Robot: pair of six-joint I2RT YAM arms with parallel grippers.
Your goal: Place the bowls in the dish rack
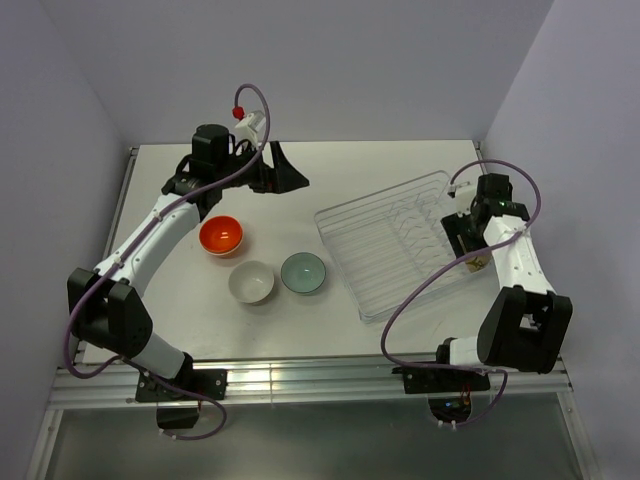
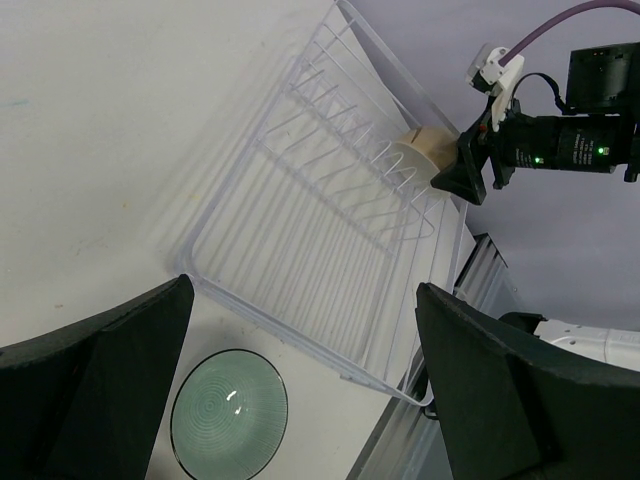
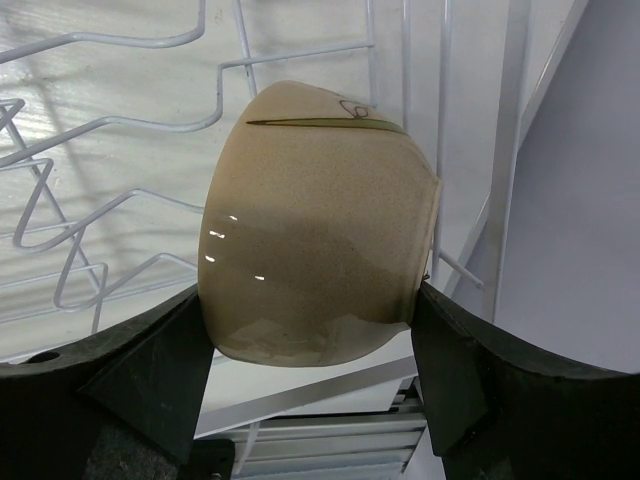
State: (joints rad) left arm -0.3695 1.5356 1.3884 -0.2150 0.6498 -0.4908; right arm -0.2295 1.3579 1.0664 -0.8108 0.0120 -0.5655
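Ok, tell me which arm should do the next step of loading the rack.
Right. Its jaws grip the beige bowl right at the dish rack tines, so it only needs lowering. The left arm has its jaws open and empty.

worktop [image 1: 300, 175]: was white and matte, evenly lit, shadows soft | back wall [image 1: 300, 60]: was plain pale lavender-grey | left wall [image 1: 50, 180], right wall [image 1: 590, 140]: same colour, closed in the worktop on both sides | rail [image 1: 310, 378]: silver metal, ran along the near edge
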